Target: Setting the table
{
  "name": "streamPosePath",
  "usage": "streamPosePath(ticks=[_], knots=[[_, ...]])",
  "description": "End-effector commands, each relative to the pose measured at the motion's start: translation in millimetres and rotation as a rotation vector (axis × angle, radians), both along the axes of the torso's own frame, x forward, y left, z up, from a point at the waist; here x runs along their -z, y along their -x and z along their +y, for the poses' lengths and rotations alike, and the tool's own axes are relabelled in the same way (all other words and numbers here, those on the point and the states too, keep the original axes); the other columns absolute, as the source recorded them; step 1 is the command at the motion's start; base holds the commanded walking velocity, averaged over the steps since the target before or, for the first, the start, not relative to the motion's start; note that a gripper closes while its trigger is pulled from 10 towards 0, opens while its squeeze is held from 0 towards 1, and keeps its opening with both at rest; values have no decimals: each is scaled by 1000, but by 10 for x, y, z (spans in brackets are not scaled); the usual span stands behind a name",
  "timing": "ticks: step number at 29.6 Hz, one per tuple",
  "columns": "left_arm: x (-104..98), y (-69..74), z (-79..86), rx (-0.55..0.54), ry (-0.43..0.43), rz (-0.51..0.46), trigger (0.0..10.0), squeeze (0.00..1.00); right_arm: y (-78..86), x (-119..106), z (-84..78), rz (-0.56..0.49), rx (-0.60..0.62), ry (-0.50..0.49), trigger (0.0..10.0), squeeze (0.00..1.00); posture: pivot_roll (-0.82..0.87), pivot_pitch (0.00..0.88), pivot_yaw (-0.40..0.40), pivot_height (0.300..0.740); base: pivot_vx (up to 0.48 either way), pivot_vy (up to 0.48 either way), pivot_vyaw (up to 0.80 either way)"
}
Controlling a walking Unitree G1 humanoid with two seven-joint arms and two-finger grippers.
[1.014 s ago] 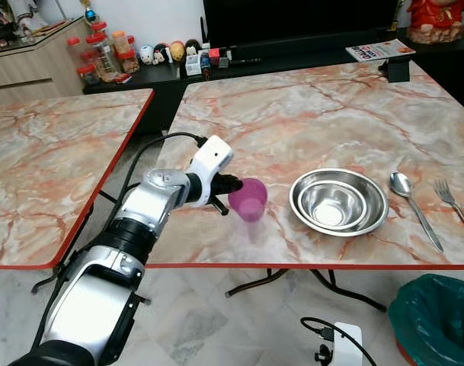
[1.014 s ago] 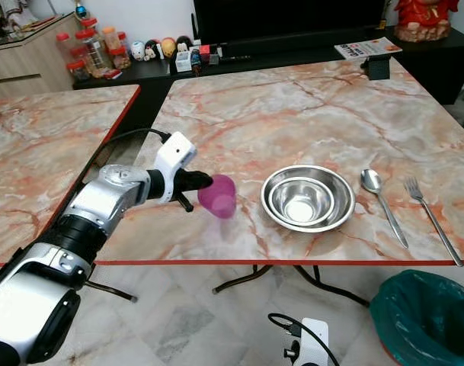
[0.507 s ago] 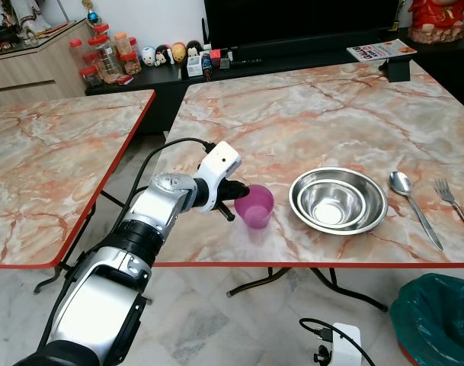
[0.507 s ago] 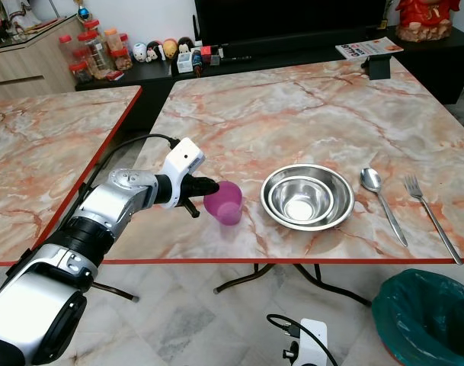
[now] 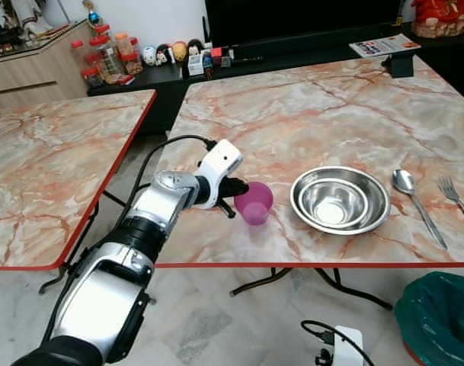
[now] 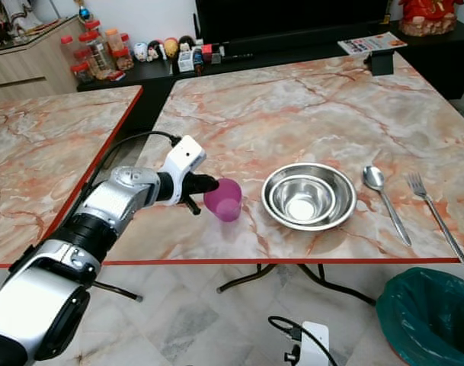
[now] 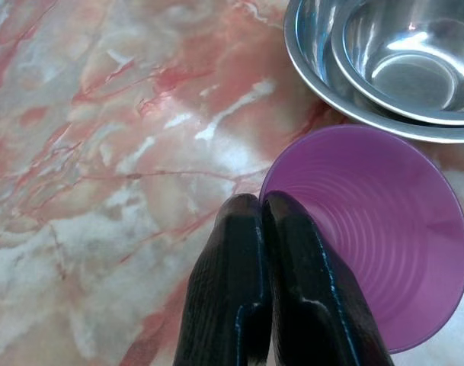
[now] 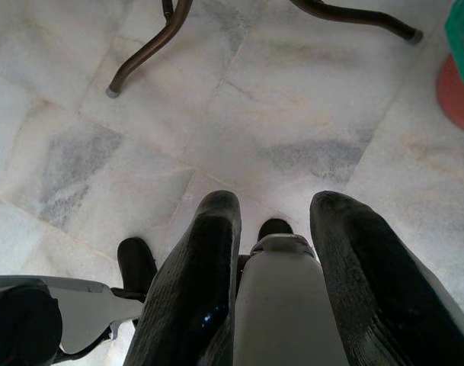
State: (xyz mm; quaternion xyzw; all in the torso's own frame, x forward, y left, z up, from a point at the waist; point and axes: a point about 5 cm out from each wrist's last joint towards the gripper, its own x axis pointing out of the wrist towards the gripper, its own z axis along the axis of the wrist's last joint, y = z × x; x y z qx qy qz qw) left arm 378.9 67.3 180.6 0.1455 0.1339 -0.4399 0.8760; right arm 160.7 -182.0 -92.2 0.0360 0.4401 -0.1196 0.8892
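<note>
My left end effector [image 7: 258, 200] pinching rim of purple cup [image 5: 254, 203] on desk [image 5: 308, 114], just beside steel bowls [image 5: 340, 200]. Right end effector [image 8: 281, 206] spread, idle over floor [image 8: 292, 122].

Quick count: two marble tables [image 5: 346, 99], one purple cup [image 5: 254, 203], two steel bowls [image 5: 340, 200] nested together, one spoon [image 5: 416, 203], one fork [image 5: 454, 197], one green bin [image 5: 439, 314] on the floor, plus one magazine [image 5: 384, 45] at the far edge.

Bare marble table [image 5: 308, 114] beyond the steel bowls [image 5: 340, 200]; spoon [image 5: 417, 204] flanks them.
</note>
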Motion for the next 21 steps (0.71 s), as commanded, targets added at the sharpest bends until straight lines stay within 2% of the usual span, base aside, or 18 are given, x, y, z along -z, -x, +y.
streamPosePath(ticks=[1,5,6,7,19,20,21], knots=[[-43,-27,47,-4,-17,-14,10000,0,14,13,71,4,7,-22,10000,0,2,0,173,703,0,0,0],[-44,-30,54,-5,-18,-14,10000,0,14,14,78,4,9,-23,10000,0,6,0,177,703,0,0,0],[-46,-34,60,-6,-23,-18,10000,706,13,14,82,4,10,-24,10000,0,4,0,178,703,0,0,0],[-48,-37,63,-5,-27,-23,10000,1000,13,14,84,5,11,-24,10000,0,4,0,178,703,0,0,0],[-52,-38,75,-2,-29,-26,10000,1000,25,18,74,8,21,-24,10000,0,6,0,180,703,0,0,0],[-60,-49,88,-15,-28,-39,10000,0,24,18,76,8,21,-25,10000,0,6,0,180,703,0,0,0],[-64,-54,93,-21,-26,-42,10000,0,24,18,76,8,22,-26,10000,0,6,0,180,703,0,0,0]])
